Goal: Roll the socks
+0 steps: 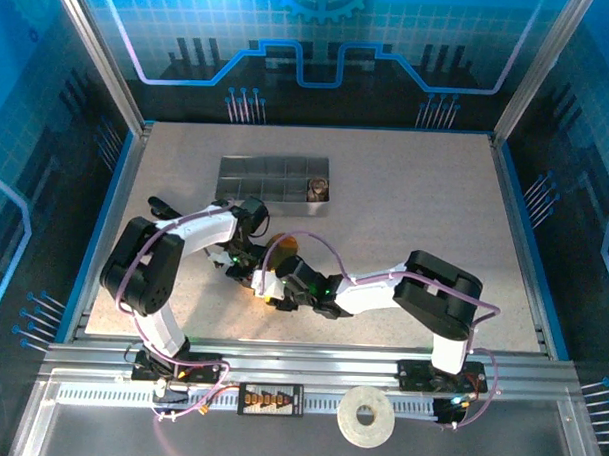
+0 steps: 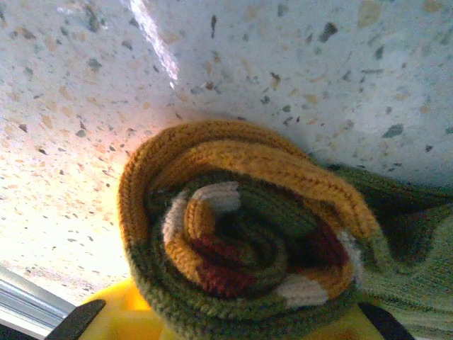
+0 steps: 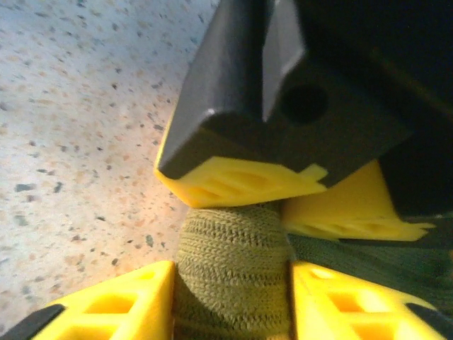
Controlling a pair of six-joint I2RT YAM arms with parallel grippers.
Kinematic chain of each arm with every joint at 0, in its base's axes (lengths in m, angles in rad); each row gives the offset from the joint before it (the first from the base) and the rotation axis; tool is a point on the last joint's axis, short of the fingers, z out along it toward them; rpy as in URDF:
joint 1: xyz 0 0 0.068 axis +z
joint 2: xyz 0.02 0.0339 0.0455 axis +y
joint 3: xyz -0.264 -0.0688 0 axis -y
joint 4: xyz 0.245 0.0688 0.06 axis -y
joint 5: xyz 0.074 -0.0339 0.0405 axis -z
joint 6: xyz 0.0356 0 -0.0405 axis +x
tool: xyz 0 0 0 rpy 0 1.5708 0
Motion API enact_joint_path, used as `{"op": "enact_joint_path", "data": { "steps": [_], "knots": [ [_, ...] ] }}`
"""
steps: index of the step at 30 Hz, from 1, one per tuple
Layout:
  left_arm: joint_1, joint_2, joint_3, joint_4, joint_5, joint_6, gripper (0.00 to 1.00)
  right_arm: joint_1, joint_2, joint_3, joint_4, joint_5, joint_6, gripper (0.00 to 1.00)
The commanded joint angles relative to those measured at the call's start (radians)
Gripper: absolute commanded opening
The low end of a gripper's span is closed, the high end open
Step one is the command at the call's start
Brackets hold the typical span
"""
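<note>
Presently the socks (image 2: 241,234) lie partly wound into a tight roll on the table (image 2: 283,57), on the near side of the grey tray (image 1: 271,179). Left gripper (image 2: 232,320): jaws clamped on the roll. Right gripper (image 3: 230,304): both fingers (image 3: 113,308) closing around the roll's olive flank, just beside the left gripper. A small item (image 1: 318,188) sits at the tray's right end.

Both arms are the same build: left arm (image 1: 179,246) and right arm (image 1: 407,292) have white links, bulky black joint housings and a lilac cable (image 1: 306,234) looped along each. Green status light (image 1: 329,285) lit near the right wrist. Right gripper (image 3: 233,287) fingers (image 3: 113,308) are yellow plastic with ribbed cut-outs; the left arm's housing (image 3: 297,106) is black and angular, with one round hole.
</note>
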Motion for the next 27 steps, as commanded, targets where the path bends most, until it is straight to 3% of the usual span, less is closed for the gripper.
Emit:
{"op": "enact_joint_path", "data": {
  "steps": [1, 7, 9, 14, 17, 20, 27],
  "knots": [
    [-0.027, 0.100, -0.069, -0.084, -0.048, 0.021, 0.00, 0.010, 0.044, 0.046, -0.032, 0.057, 0.005, 0.35],
    [-0.026, 0.065, -0.050, -0.092, -0.052, 0.042, 0.01, 0.006, 0.064, 0.046, -0.089, 0.080, 0.036, 0.08],
    [-0.025, 0.027, -0.045, -0.087, -0.056, 0.050, 0.10, 0.000, 0.065, 0.034, -0.112, 0.062, 0.061, 0.00],
    [-0.009, -0.147, -0.040, -0.078, -0.096, 0.050, 0.48, -0.033, 0.073, 0.014, -0.163, -0.025, 0.151, 0.00],
    [0.020, -0.240, -0.042, -0.075, -0.110, 0.060, 0.66, -0.059, 0.081, -0.030, -0.172, -0.096, 0.204, 0.00],
    [0.059, -0.301, -0.049, -0.068, -0.112, 0.088, 0.74, -0.080, 0.105, -0.038, -0.191, -0.155, 0.249, 0.00],
    [0.134, -0.425, -0.100, -0.028, -0.141, 0.193, 0.76, -0.133, 0.159, -0.029, -0.220, -0.266, 0.346, 0.00]
  ]
}}
